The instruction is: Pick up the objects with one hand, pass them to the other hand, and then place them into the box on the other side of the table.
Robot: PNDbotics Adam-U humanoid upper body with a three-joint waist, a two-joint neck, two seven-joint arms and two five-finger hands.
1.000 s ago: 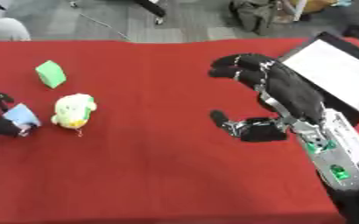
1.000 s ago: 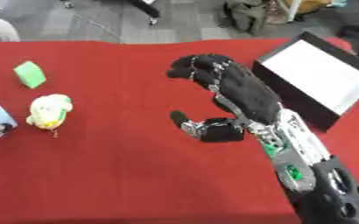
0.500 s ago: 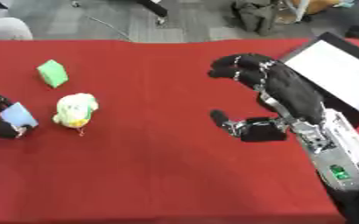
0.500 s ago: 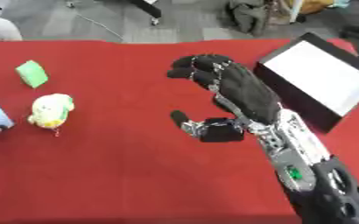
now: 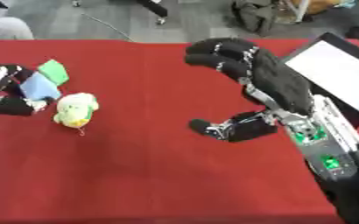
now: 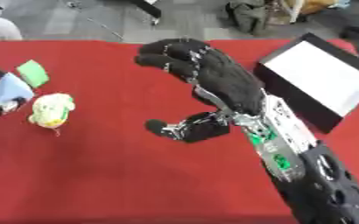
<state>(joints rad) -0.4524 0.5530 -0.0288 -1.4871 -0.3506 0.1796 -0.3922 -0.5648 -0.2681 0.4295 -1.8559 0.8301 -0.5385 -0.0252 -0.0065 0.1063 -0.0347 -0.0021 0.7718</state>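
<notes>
At the left edge, my left hand (image 5: pixel 10 105) is shut on a light blue block, held just above the red table. Touching its far corner in the picture is a green block (image 5: pixel 54 71). A yellow-green plush chick (image 5: pixel 75 109) lies on the cloth right beside that hand. My right hand (image 5: pixel 278 85) hovers over the middle of the table, open, its fingers loosely curved toward the left and its thumb low, holding nothing. The black box with a white inside (image 6: pixel 320 76) stands at the right edge, behind the right hand.
A red cloth (image 5: pixel 136 175) covers the whole table. Beyond its far edge lies grey floor with chair legs and a dark bundle (image 5: pixel 259 15). My right forearm (image 6: pixel 290 153) crosses the lower right of the table.
My left hand has risen toward the far side and a little right, carrying the light blue thing up next to the green block. The right hand has drifted slightly left.
</notes>
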